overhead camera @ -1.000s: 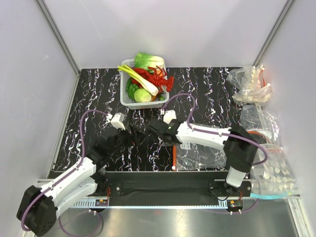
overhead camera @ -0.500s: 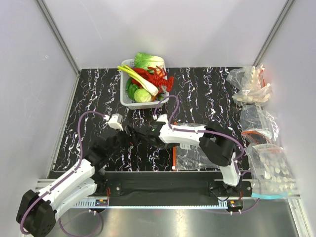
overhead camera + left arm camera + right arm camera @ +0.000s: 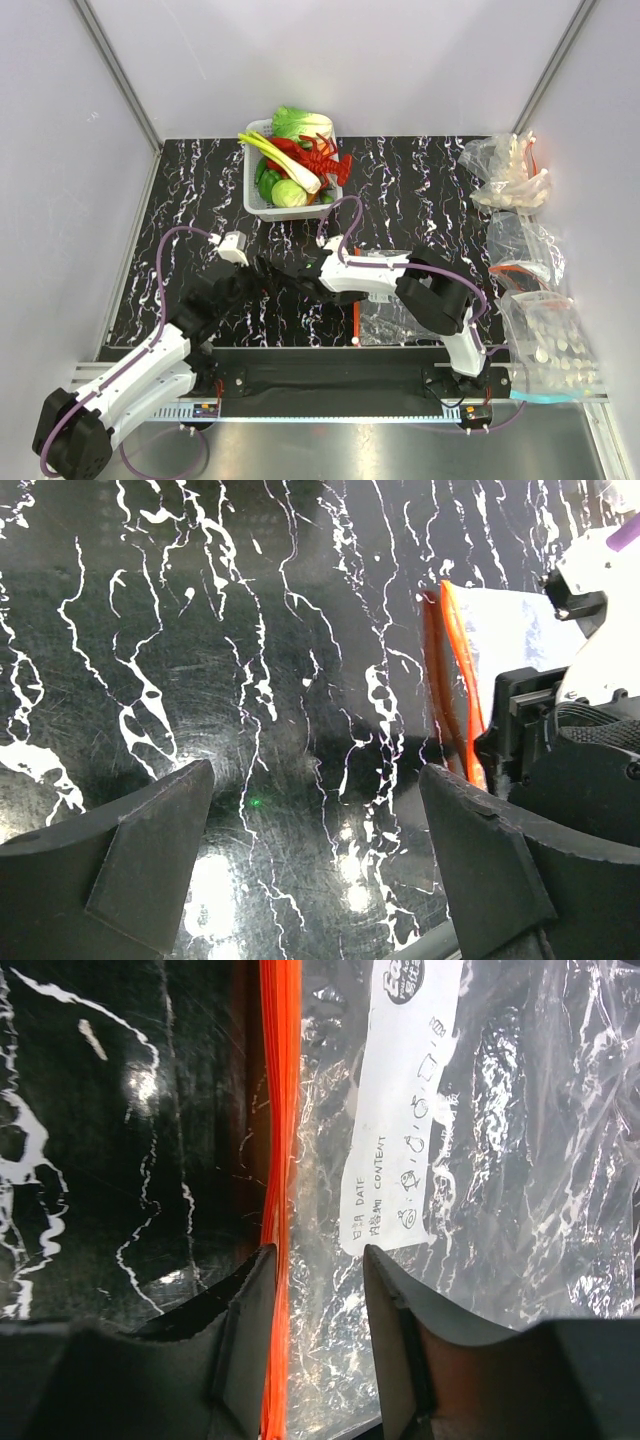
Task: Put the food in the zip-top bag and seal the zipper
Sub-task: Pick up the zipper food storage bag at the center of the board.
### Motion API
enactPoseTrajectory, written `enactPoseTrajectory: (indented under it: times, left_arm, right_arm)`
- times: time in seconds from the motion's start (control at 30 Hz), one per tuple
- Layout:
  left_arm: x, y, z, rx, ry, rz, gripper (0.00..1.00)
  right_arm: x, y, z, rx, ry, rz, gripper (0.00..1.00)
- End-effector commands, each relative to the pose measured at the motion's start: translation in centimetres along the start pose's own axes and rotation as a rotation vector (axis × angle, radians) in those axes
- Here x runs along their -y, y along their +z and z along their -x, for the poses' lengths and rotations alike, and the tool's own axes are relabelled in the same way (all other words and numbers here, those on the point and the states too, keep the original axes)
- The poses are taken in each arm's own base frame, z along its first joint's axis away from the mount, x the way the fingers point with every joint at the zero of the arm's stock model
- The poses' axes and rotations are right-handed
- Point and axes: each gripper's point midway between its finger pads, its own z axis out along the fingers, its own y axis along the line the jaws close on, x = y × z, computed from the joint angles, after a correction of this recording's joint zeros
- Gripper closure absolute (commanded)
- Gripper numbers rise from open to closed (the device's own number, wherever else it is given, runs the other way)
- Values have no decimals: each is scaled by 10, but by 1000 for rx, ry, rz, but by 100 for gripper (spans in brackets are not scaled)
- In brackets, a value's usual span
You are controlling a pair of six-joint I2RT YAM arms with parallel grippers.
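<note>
We find the zip-top bag (image 3: pixel 500 1140) flat on the bench (image 3: pixel 200 630). The lobster (image 3: pixel 325 160) and cabbage (image 3: pixel 289 193) are in the far basket (image 3: pixel 249 185). We judge the step to be opening the mouth. The right tool (image 3: pixel 320 1260), half-spread, straddles the zipper (image 3: pixel 280 1090) and pinches nothing; next it must nip one lip. The left tool (image 3: pixel 315 780) hovers wide-spread alongside.

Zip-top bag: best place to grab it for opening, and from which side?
Pinch the zipper strip, coming straight down from above. The zip-top bag lies flat on the table, so that mouth edge, the one facing the left arm, is likely the only ridge fingers can pinch. The right gripper hangs open astride it.
</note>
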Motion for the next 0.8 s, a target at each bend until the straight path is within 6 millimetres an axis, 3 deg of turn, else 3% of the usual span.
enactPoseTrajectory:
  times: [0.0, 0.23, 0.33, 0.4, 0.53, 0.57, 0.6, 0.63, 0.67, 0.73, 0.77]
  left_arm:
    - [3, -1, 14, 50, 19, -6, 10]
    - [2, 0, 12, 43, 28, -1, 10]
    - [2, 1, 12, 38, 32, -3, 10]
    - [3, 2, 11, 33, 33, -7, 10]
    - [12, 7, 7, -1, 42, -50, 10]
    - [15, 8, 5, -20, 39, -61, 10]
    - [22, 11, 4, -39, 33, -91, 10]
    - [29, 12, 8, -38, 22, -114, 10]
    - [34, 12, 7, -45, 16, -133, 9]
    - [49, 12, 10, -42, -3, -191, 8]
    - [59, 11, 9, -44, 0, -221, 8]
  right_arm:
    - [18, -7, 12, 52, 50, -33, 54]
    - [27, 3, 1, 33, 27, -87, 62]
    - [32, 8, -4, 27, 20, -112, 78]
    - [36, 9, -3, 31, 28, -122, 100]
    - [36, 1, 2, 63, 57, -40, 100]
    - [37, -9, 10, 85, 93, 18, 100]
    - [25, -15, 17, 108, 140, 102, 100]
    - [26, -14, 13, 112, 122, 136, 100]
    - [28, -30, 23, 147, 178, 221, 100]
    - [18, -39, 27, 182, 219, 344, 100]
    - [21, -54, 35, 213, 262, 418, 100]
